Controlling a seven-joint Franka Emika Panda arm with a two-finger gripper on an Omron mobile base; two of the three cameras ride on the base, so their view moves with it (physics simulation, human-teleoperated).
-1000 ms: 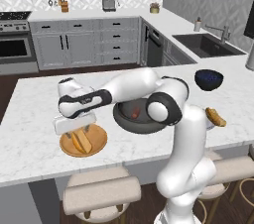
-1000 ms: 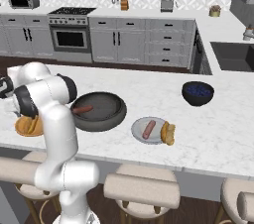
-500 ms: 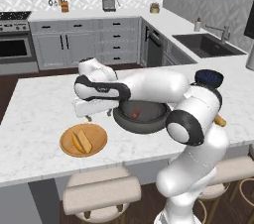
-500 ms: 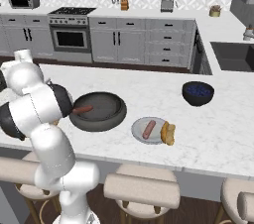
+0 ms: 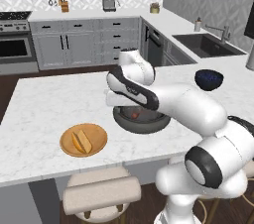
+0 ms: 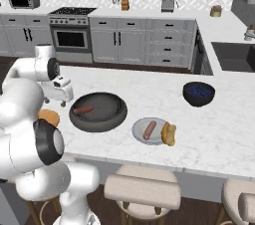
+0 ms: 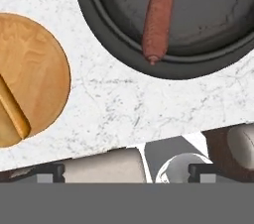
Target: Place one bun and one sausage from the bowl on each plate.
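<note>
— Gripper [image 6: 60,92] position? Clenched or released?
— It hangs at the left of the right base view, beside the dark bowl [image 6: 98,112]. Its jaws are open.
— And the food?
— One sausage [image 7: 158,15] lies in the bowl. A bun [image 5: 82,141] rests on the wooden plate [image 5: 84,140], lower left. At centre, the grey plate [image 6: 151,131] carries a sausage and a bun.

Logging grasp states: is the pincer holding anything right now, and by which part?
Nothing is held. In the hand view the sausage lies in the bowl, with no object between the fingertips.
</note>
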